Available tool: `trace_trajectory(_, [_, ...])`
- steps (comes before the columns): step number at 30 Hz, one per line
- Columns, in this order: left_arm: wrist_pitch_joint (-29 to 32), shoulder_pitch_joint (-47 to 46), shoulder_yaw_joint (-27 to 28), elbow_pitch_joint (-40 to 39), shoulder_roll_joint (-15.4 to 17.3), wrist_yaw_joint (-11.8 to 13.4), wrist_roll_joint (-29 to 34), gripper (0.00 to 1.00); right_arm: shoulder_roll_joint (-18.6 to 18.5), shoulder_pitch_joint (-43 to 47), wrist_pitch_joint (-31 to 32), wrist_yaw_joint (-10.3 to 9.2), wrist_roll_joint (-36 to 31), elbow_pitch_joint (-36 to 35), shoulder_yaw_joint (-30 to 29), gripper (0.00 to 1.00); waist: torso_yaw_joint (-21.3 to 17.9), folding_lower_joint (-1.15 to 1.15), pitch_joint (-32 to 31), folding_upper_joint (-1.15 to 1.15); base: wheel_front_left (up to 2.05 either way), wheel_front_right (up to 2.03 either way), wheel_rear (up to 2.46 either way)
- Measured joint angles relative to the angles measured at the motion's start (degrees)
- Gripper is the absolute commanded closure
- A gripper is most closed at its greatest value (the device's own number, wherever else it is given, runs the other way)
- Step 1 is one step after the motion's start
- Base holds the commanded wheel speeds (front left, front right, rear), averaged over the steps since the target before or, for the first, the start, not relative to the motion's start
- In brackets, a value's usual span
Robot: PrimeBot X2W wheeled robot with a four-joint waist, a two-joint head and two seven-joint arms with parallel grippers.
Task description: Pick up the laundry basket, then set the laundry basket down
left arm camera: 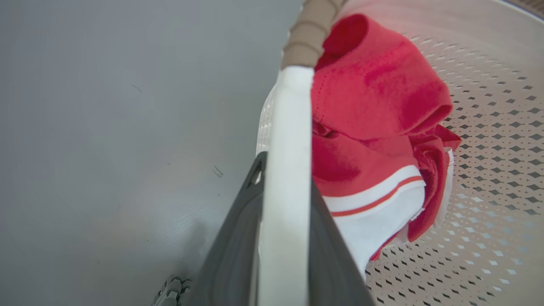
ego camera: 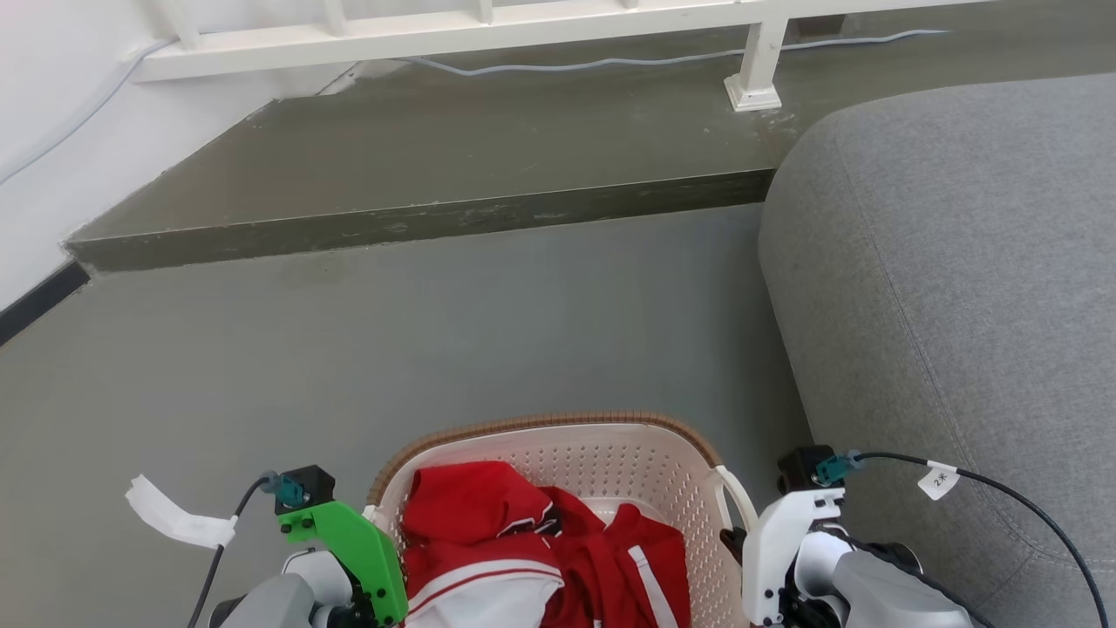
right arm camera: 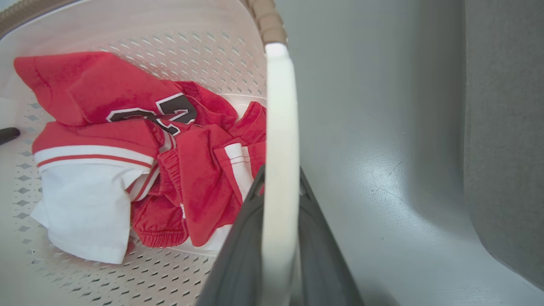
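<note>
The laundry basket point(ego camera: 610, 460) sits at the bottom centre of the head view, cream-white and perforated with a brown woven rim, holding red and white clothes point(ego camera: 523, 541). My left gripper point(ego camera: 349, 549) with its green mount is at the basket's left side. In the left wrist view, my left gripper point(left arm camera: 284, 170) is shut on the white loop handle point(left arm camera: 289, 127). My right gripper point(ego camera: 785, 541) is at the basket's right side. In the right wrist view, my right gripper point(right arm camera: 280, 174) is shut on the other white handle point(right arm camera: 278, 106). I cannot tell whether the basket's base touches the floor.
A grey sofa point(ego camera: 942, 305) stands close on the right, almost beside the right arm. Ahead is open grey floor point(ego camera: 436, 331), then a raised step point(ego camera: 418, 218) with a white railing post point(ego camera: 754, 78) and a cable point(ego camera: 610, 63). A white wall runs along the left.
</note>
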Motion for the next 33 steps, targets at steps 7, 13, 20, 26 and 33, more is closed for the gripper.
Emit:
trace_trajectory(7, [0.0,0.0,-0.2,0.0,0.1,0.0,-0.1,1.00,0.0,-0.2,0.0,0.00,0.3,0.1,0.5,1.00,0.0,0.00,0.3,0.00,0.00,0.00,0.00])
trace_trajectory(13, [-0.6,0.0,-0.4,-0.1,0.2,0.0,-0.1,1.00,0.0,-0.4,-0.3,0.00,0.4,0.3,0.5,1.00,0.1,0.00,0.5,0.00,0.00,0.00,0.00])
trace_trajectory(20, [-3.0,-0.3,-0.5,-0.8,0.5,0.0,0.0,1.00,0.2,-2.4,-1.6,0.08,0.5,1.0,0.5,1.00,0.2,0.00,1.9,0.00,0.00,0.00,0.00])
trace_trajectory(26, [-5.1,-2.0,-0.6,-1.1,0.6,0.0,0.2,1.00,0.1,-4.1,-3.2,0.08,0.5,1.4,0.4,1.00,0.2,0.00,4.3,0.00,0.00,0.00,0.00])
trace_trajectory(33, [-8.0,-4.6,-0.9,-2.4,0.6,0.0,0.6,1.00,-0.4,-7.2,-5.2,0.07,0.3,1.4,0.0,1.00,0.3,0.00,8.2,0.00,0.00,0.00,0.00])
